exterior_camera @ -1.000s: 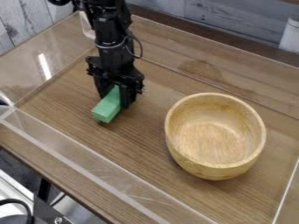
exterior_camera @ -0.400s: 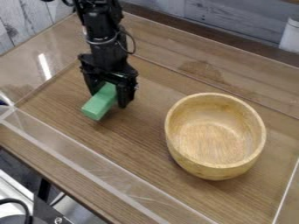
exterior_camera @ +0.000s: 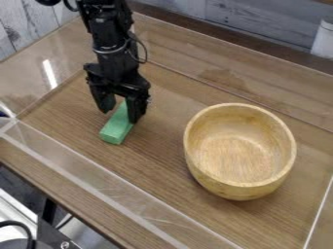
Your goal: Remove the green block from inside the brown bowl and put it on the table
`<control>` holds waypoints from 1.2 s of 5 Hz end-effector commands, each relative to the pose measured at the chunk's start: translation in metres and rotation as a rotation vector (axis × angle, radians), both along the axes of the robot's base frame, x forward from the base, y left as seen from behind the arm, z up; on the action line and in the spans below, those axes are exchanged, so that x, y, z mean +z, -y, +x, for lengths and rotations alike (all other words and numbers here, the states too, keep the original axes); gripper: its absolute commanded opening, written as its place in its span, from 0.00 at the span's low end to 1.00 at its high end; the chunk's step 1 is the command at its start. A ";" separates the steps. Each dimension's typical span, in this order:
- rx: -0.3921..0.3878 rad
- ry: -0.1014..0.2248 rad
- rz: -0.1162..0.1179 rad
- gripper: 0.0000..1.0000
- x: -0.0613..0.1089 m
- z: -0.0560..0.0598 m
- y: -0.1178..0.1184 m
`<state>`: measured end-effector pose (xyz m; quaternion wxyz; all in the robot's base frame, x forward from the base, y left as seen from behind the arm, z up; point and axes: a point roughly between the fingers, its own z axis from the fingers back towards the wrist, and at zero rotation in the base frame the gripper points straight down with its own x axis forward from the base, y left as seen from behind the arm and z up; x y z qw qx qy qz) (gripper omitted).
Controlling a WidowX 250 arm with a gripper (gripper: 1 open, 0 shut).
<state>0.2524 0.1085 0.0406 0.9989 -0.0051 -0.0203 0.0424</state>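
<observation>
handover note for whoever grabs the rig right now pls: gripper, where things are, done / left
Gripper: open, pointing straight down, jaws straddling the upper end of the green block; no grip visible.
Green block: lying on the table, left of the brown bowl and clear of it.
Brown bowl: empty, upright, right side of the table.
Done: block is out of the bowl and resting on the table.
Left: probably just lift the arm clear without nudging the block.
</observation>
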 end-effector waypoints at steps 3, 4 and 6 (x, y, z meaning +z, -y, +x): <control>0.022 0.016 0.015 1.00 -0.008 -0.001 -0.008; 0.026 0.016 0.006 0.00 -0.009 -0.001 -0.008; 0.033 0.020 -0.026 0.00 -0.001 -0.002 -0.005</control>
